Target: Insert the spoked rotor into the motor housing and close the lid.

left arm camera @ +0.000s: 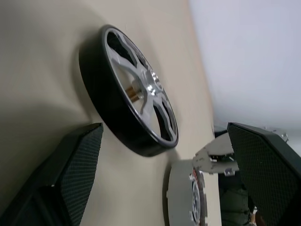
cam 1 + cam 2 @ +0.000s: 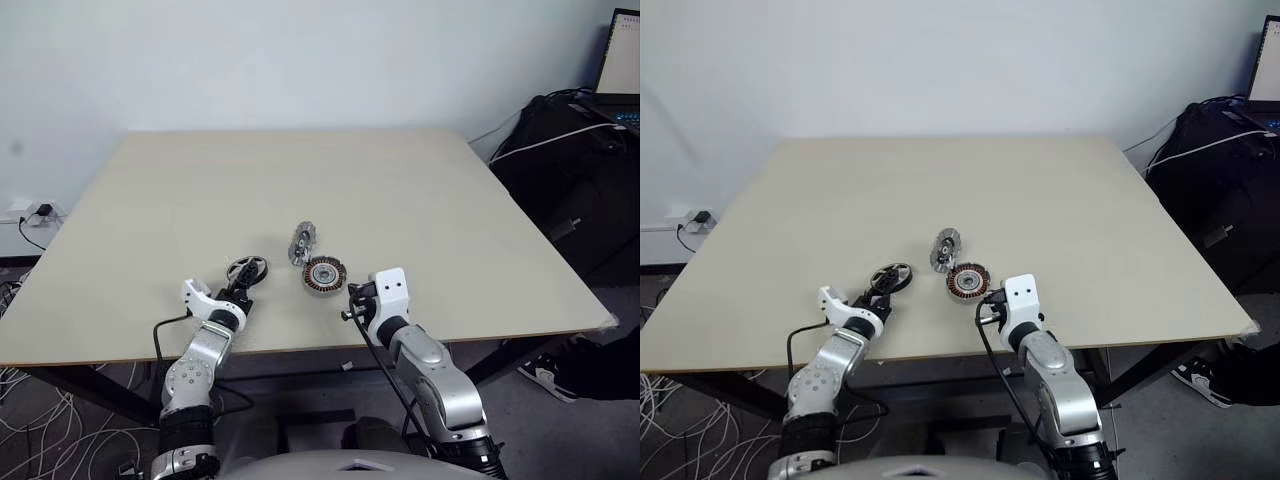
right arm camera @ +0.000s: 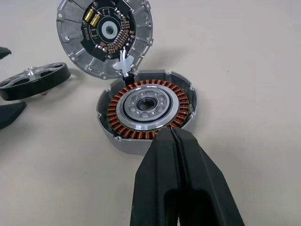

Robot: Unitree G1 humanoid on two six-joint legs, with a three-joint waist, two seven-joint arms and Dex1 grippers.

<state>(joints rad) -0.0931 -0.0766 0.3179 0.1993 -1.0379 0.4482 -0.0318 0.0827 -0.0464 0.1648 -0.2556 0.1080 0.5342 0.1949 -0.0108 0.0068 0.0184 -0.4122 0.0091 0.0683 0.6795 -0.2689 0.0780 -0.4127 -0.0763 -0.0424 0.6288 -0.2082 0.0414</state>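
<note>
The left gripper (image 1: 160, 183) stands wide open, its two black cross-hatched fingers (image 1: 70, 174) spread on either side of the spoked rotor (image 1: 134, 92), a flat round disc with a silver spoked face, a central hub and a dark rim, lying flat on the table. The fingers hold nothing; whether a fingertip brushes the rotor's rim is hard to judge from the head views.

The right gripper (image 3: 174, 136) is fully shut, its smooth black fingers pressed together, the tips at the near edge of the motor housing (image 3: 148, 110) and gripping nothing. The housing is a round grey metal cup with a copper-brown winding ring around a polished silver centre and bearing.

Its lid (image 3: 106, 35), a ribbed silver disc carrying a dark circuit board with gold contacts, is tilted up open just behind the housing, joined to it by a white connector.

In the head views the rotor (image 2: 889, 275) lies to the left of the housing (image 2: 966, 281), near but apart.

All rest on a pale beige matte table (image 2: 400, 190), before a plain white wall, with a black bag (image 2: 575, 190) at the right and cables (image 2: 30, 225) on the floor at the left.
</note>
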